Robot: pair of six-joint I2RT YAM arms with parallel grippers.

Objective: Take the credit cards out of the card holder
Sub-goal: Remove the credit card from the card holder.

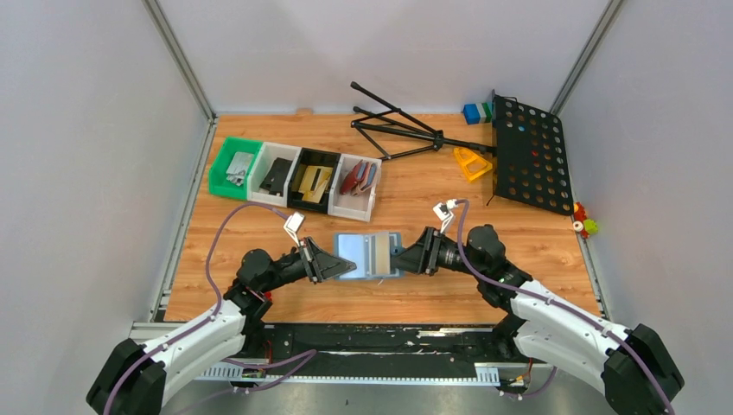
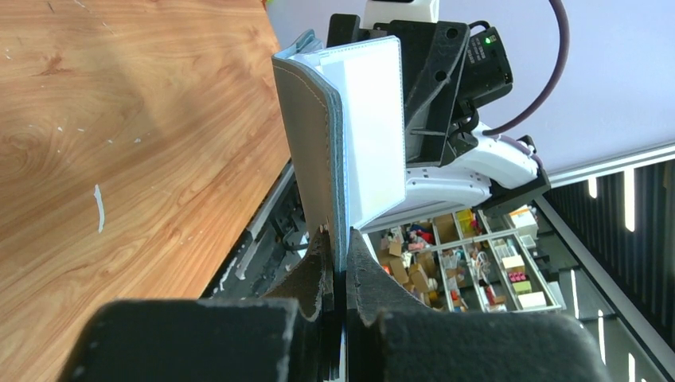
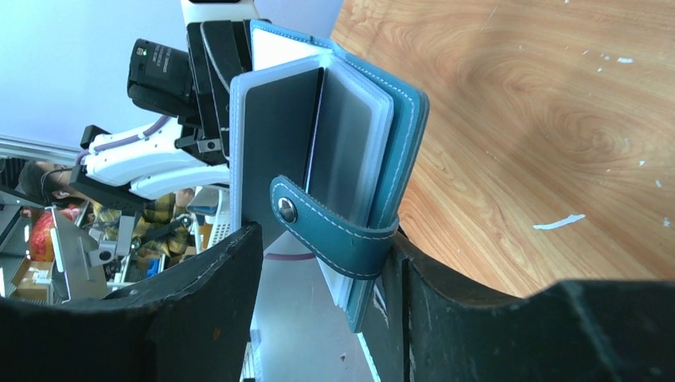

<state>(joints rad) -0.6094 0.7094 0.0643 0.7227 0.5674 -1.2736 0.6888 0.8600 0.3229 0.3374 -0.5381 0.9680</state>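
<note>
Holding card holder [image 1: 369,254] spread above surface [image 1: 406,186], baring inside. Pinched shut by left jaws at cover edge; straddled at strap [image 3: 334,231] end by parted right jaws, grip unclear. Not yet emptied of credit cards [image 3: 280,135].

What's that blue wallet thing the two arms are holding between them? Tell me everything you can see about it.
The card holder is a slate-blue, soft, leather-like bifold with pale stitching, spread open between the arms. Clear plastic sleeves inside hold a tan card and a grey card. Its strap with a metal snap is undone. The left fingers pinch one cover's edge; the right fingers straddle the other side, contact unclear.
</note>
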